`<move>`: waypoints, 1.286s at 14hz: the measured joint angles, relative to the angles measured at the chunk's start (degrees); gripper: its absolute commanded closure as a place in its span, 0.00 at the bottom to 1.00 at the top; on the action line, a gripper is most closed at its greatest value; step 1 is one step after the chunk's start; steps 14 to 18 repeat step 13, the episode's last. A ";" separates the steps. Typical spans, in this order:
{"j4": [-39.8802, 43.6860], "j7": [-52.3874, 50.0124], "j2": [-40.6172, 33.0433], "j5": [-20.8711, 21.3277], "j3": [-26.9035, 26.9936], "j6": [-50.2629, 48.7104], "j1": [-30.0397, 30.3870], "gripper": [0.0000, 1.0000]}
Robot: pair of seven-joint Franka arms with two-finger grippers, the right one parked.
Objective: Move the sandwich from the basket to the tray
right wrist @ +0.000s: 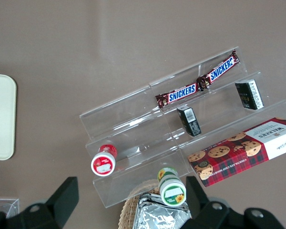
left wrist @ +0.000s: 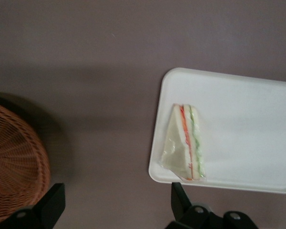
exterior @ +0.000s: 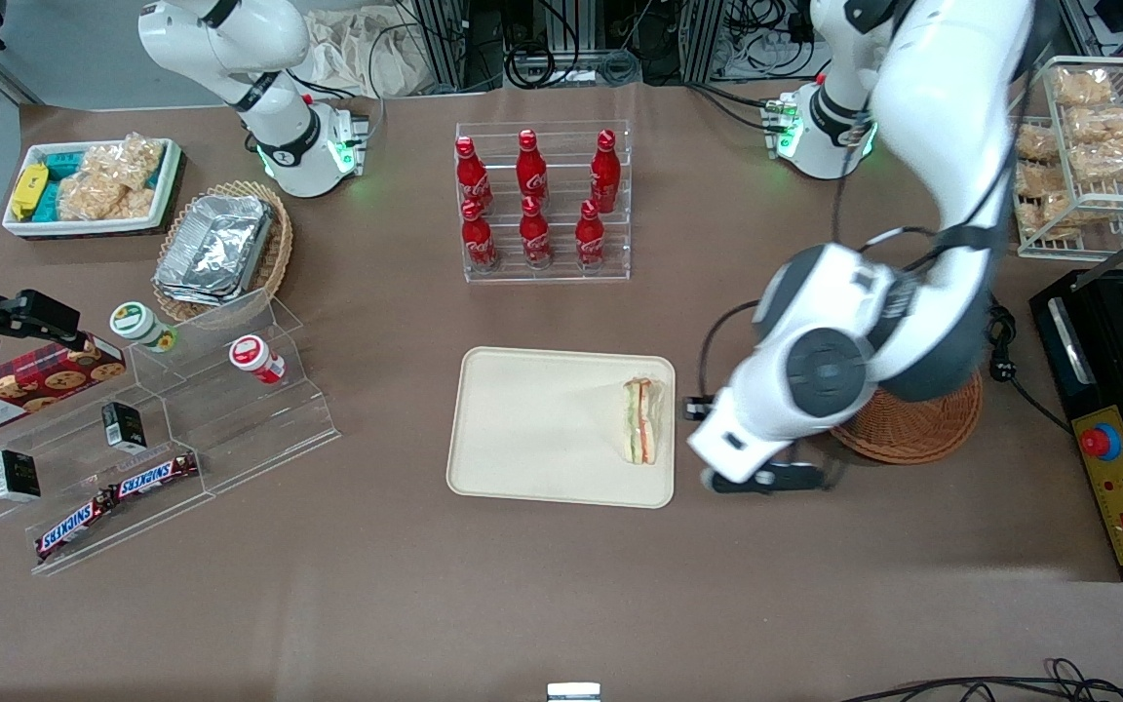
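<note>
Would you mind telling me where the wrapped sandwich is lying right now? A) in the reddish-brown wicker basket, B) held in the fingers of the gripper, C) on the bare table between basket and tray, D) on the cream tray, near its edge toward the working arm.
D: the sandwich lies on the tray by its rim nearest the basket, while the gripper hangs open and empty over the table between them.

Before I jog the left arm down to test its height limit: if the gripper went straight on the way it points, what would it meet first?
Most likely bare table. The open gripper points down at the strip between the basket and the tray holding the sandwich; nothing shows between its fingers, though depth is hard to judge.
</note>
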 measured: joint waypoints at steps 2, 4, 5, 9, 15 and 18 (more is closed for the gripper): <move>-0.01 0.52 -2.53 -0.02 0.10 -2.75 3.73 0.01; -0.04 5.38 -4.22 0.00 0.13 -6.19 7.88 0.01; -0.15 9.88 -5.14 0.05 0.18 -7.87 9.70 0.01; -2.65 20.85 -10.04 0.09 0.34 -9.73 15.07 0.01; -3.20 21.17 -12.81 0.87 0.42 -9.73 16.80 0.01; -3.20 21.17 -12.81 0.87 0.42 -9.73 16.80 0.01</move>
